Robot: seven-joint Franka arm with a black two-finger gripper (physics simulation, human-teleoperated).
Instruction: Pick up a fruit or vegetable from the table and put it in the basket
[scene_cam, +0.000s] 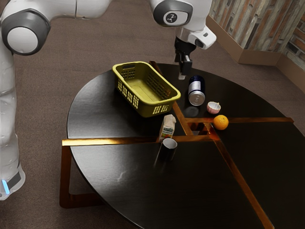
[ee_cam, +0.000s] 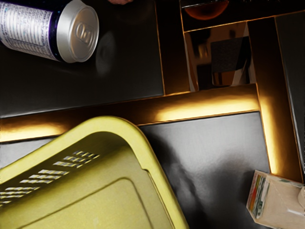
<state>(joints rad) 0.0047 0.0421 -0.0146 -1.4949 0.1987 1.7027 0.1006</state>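
Observation:
My gripper [scene_cam: 182,71] hangs above the table's far side in the exterior view, between the yellow basket [scene_cam: 143,88] and the dark blue can; whether it is open or shut I cannot make out. An orange [scene_cam: 220,122] rests on the table beside the wooden strip, apart from the gripper and toward the exterior view's right. The basket's inside, as far as it shows, holds nothing. In the wrist view the basket [ee_cam: 107,125] lies close below the hand, and an orange-coloured reflection shows on the dark tabletop.
The blue can [scene_cam: 196,90] [ee_cam: 28,28] and a small pink cup [scene_cam: 213,108] stand between basket and orange. A carton [scene_cam: 167,127] [ee_cam: 276,200] is near the basket's close end, with a black mug [scene_cam: 167,150] beside it. Wooden strips cross the round black table [scene_cam: 128,176].

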